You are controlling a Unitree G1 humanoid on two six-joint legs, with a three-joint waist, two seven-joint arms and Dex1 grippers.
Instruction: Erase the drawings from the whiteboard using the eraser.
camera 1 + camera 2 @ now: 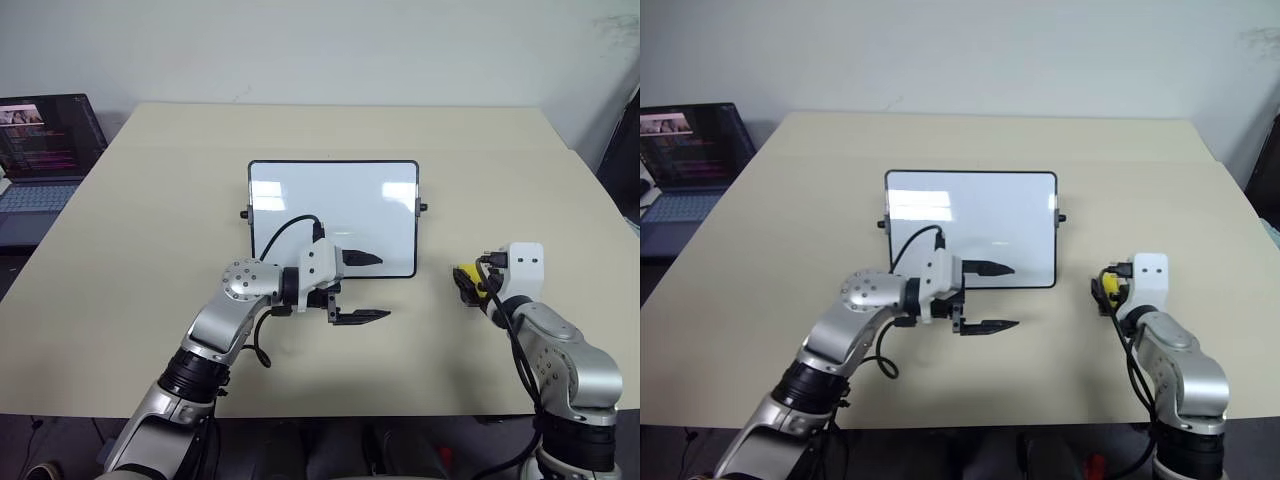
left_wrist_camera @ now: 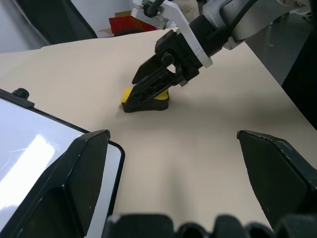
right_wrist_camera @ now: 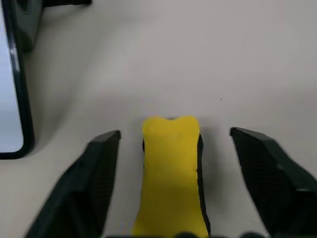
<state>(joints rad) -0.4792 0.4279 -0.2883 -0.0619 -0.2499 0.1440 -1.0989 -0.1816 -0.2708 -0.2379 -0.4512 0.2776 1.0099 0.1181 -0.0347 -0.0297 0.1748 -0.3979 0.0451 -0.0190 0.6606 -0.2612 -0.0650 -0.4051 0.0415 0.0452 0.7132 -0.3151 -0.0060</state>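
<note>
There, eraser (image 3: 171, 173) between right claw (image 3: 184, 173) fingers.

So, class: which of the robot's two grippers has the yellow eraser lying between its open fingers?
The right gripper: the eraser lies on the table between its spread fingers. The left gripper, also open, hovers at the whiteboard's lower edge.

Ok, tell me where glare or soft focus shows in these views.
Left eye view: window glare streaks the whiteboard. Left wrist view: a bright patch of glare on the board's corner; its own fingers loom dark. Right wrist view: the eraser looks soft-edged up close.
</note>
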